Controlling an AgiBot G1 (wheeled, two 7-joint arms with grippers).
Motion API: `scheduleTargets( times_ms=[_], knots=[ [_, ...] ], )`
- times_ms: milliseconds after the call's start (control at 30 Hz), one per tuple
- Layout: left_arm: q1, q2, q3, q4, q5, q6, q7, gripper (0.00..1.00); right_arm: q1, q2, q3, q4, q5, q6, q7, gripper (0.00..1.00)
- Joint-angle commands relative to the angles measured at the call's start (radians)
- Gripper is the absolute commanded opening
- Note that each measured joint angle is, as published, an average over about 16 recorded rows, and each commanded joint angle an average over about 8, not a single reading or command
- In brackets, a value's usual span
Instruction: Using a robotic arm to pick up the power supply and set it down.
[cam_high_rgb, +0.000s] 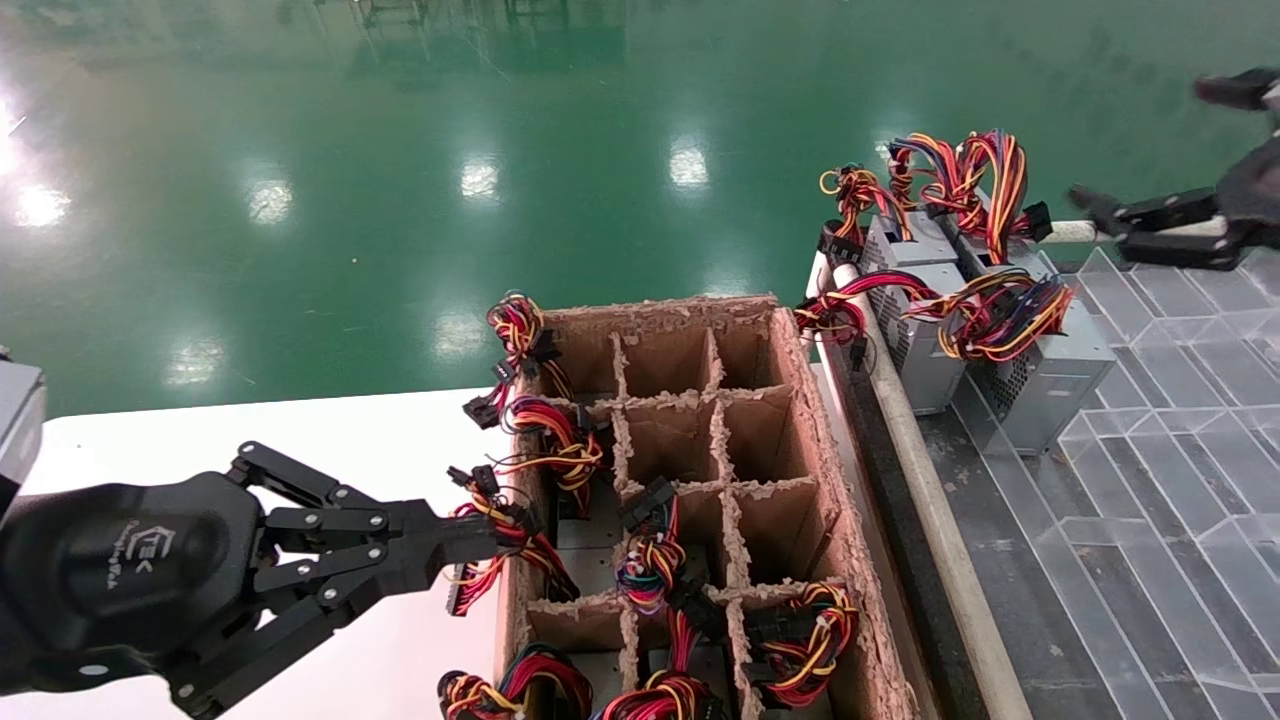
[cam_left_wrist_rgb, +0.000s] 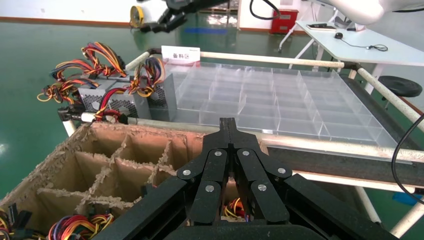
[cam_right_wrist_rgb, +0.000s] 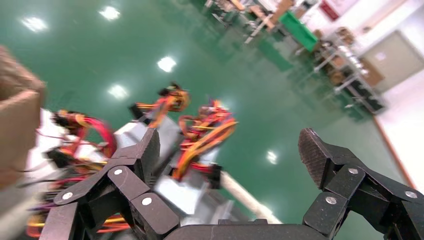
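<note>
Two silver-grey power supplies (cam_high_rgb: 925, 350) (cam_high_rgb: 1055, 385) with red, yellow and orange wire bundles (cam_high_rgb: 1000, 310) stand side by side at the far-left corner of the clear tray. My right gripper (cam_high_rgb: 1150, 150) hovers open beyond them, to their right, holding nothing. In the right wrist view its spread fingers (cam_right_wrist_rgb: 312, 155) frame a blurred power supply (cam_right_wrist_rgb: 182, 192) below. My left gripper (cam_high_rgb: 490, 540) is shut and empty, its tip at the left wall of the cardboard box; the left wrist view shows its jaws pressed together (cam_left_wrist_rgb: 228, 125) and the power supplies (cam_left_wrist_rgb: 100, 100) far off.
A brown cardboard divider box (cam_high_rgb: 805, 420) holds more wired units in its left and near cells. To its right runs a white rail (cam_high_rgb: 930, 480), then the clear divided tray (cam_high_rgb: 1180, 400). A white table (cam_high_rgb: 300, 430) lies under my left arm; green floor lies beyond.
</note>
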Motion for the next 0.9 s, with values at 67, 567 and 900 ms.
scheduleTargets(
  times_ms=[67, 567, 900],
  knots=[
    [0.0, 0.0, 0.0, 0.0, 0.0, 0.0, 0.0, 0.0, -0.005, -0.005, -0.001, -0.003, 0.037, -0.031, -0.014, 1.0],
    [0.0, 0.0, 0.0, 0.0, 0.0, 0.0, 0.0, 0.55, -0.048, -0.043, -0.001, -0.023, 0.269, -0.208, -0.08, 1.0],
    [0.0, 0.0, 0.0, 0.0, 0.0, 0.0, 0.0, 1.0, -0.077, -0.068, -0.002, -0.036, 0.425, -0.327, -0.124, 1.0]
  ],
)
